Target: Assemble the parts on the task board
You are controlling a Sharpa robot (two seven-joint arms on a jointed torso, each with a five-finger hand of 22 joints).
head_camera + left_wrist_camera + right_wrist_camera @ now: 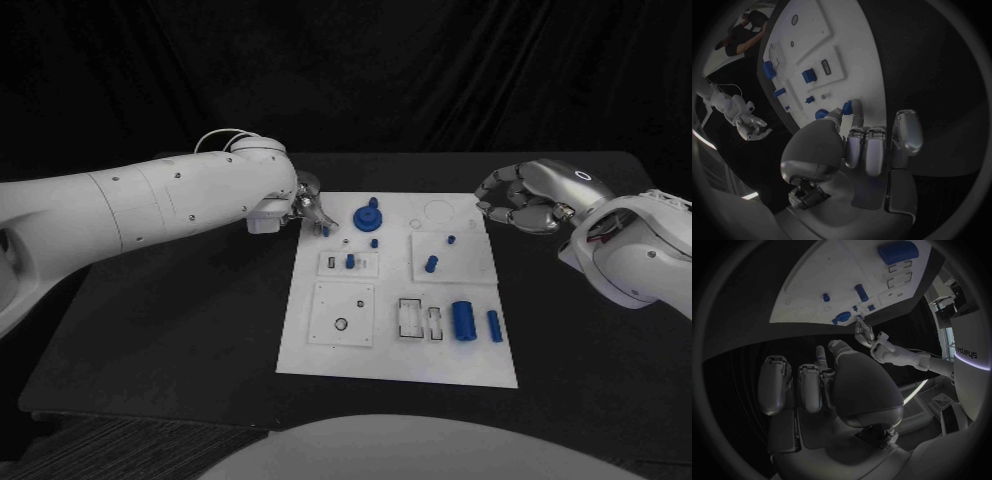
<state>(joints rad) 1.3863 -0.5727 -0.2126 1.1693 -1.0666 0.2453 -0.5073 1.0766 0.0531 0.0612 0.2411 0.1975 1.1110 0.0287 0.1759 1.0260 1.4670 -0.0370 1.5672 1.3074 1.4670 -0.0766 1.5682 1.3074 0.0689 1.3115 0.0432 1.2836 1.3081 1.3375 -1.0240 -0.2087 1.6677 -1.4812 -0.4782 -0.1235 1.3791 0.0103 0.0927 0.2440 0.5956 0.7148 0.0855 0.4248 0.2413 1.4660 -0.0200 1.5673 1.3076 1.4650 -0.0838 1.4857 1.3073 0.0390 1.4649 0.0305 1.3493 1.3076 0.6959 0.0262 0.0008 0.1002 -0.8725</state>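
- Working from the left of the head view, your left hand sits at the board's upper left corner, fingertips down on a small blue part near that edge.
- The left wrist view shows two fingers reaching forward and meeting at a little blue piece, with the others curled back toward the palm. It looks like a pinch, though whether the piece is truly gripped or only touched you cannot tell for sure.
- To do this step well, in my judgement, firm up the pinch before lifting, keep the piece upright, and move slowly. The blue knob stands just beside your fingers and could be knocked.
- Choose the socket first: smaller blue pegs stand mid-board, and the open slots lie lower down beside the big cylinder.
- The left arm reaches in low from the left edge, its wrist angled so the fingers point down and right toward the board.
- At the upper right, your right hand hovers off the board's top right corner, well apart from every part. Its fingers are curled in and hold nothing.
- Keep that right hand parked where it is, clear of the board.
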